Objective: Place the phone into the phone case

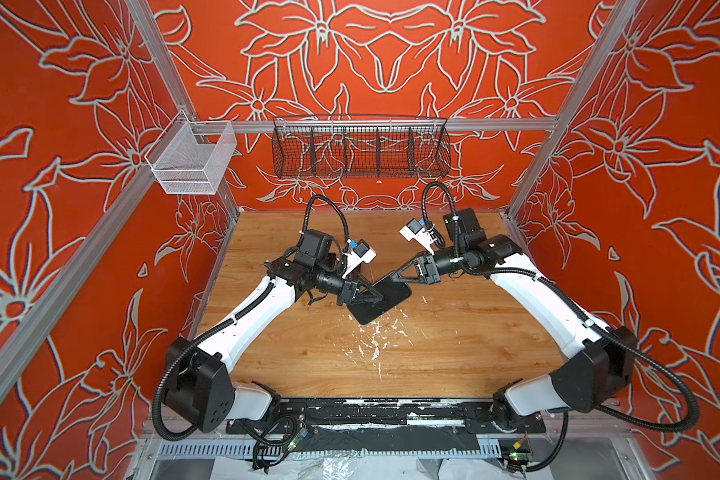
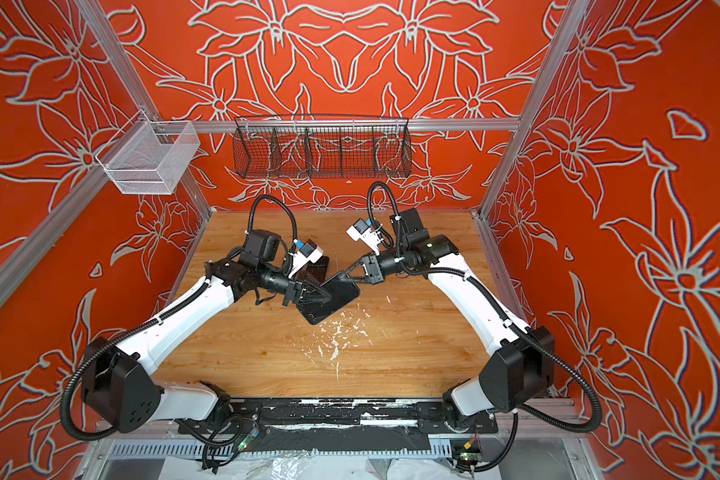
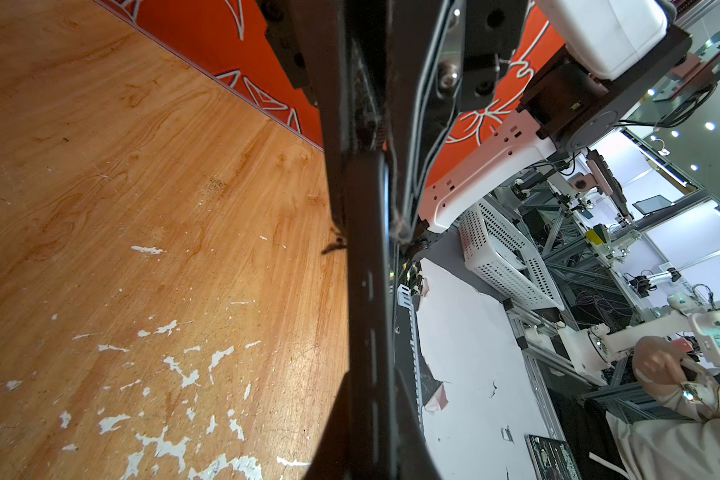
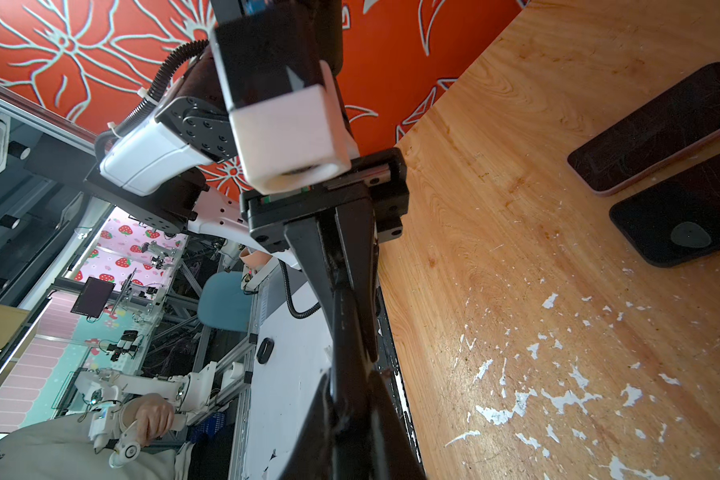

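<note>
Looking on, left gripper (image 1: 380,296) and right gripper (image 1: 394,279) each pinch an edge of one dark slab (image 1: 385,306), plenty of open table (image 1: 454,345) all round.

Edge-on slab (image 3: 366,291), cropped and covered items
Both wrist views show the black slab only by its thin edge; what it is cannot be told. The right wrist view crops the phone (image 4: 657,129) and case (image 4: 666,210) at the frame's edge. In a top view, at the slab's 12 o'clock, a dark shape (image 2: 323,268) sits mostly behind the left arm's camera (image 2: 312,252).
</note>
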Motion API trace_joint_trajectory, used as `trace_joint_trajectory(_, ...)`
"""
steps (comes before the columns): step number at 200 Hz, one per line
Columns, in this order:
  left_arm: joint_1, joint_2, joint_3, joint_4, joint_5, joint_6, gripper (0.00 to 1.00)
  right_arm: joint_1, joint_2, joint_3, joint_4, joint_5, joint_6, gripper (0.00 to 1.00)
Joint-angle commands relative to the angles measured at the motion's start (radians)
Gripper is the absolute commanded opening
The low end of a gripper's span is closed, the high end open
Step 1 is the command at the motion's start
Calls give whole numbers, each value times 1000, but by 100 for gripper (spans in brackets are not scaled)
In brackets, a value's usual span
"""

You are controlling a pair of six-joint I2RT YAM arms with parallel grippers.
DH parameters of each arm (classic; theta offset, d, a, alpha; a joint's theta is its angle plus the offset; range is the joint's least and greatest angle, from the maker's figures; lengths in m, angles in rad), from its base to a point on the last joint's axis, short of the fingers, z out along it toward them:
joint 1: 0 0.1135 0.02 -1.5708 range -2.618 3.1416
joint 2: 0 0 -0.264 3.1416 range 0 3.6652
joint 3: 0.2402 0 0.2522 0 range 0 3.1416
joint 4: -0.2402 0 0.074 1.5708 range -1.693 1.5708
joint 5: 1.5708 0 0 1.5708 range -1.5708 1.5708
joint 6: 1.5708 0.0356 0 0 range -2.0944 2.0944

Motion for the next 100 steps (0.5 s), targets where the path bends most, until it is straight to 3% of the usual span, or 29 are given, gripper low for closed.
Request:
trace_joint_trajectory(1,-5,-20,-14,50,-32,25,0,8,-28,10,-16,45,16,0)
trace_joint_trajectory(9,-4,-18,-14,52,-34,21,0,7,-35,9,-10,52,19,0)
trace_joint_trajectory(23,-6,-17,-14,64,-40,0,0,7,-43,14,-10,70,25,17)
trace_joint_trajectory(32,-6,-18,-14,81,-54,-28,0,8,-53,21,-10,104,30,33)
trace_joint_trajectory(47,-6,-23,-27,144,-117,-113,0,4,-88,23,12,196,59,44)
trace_joint_trajectory(77,-5,-25,-89,342,-320,-414,0,-31,-232,-30,124,571,207,58)
trace_joint_trajectory(100,-7,-1,-186,551,-470,-730,0,-61,-289,-87,138,844,336,58)
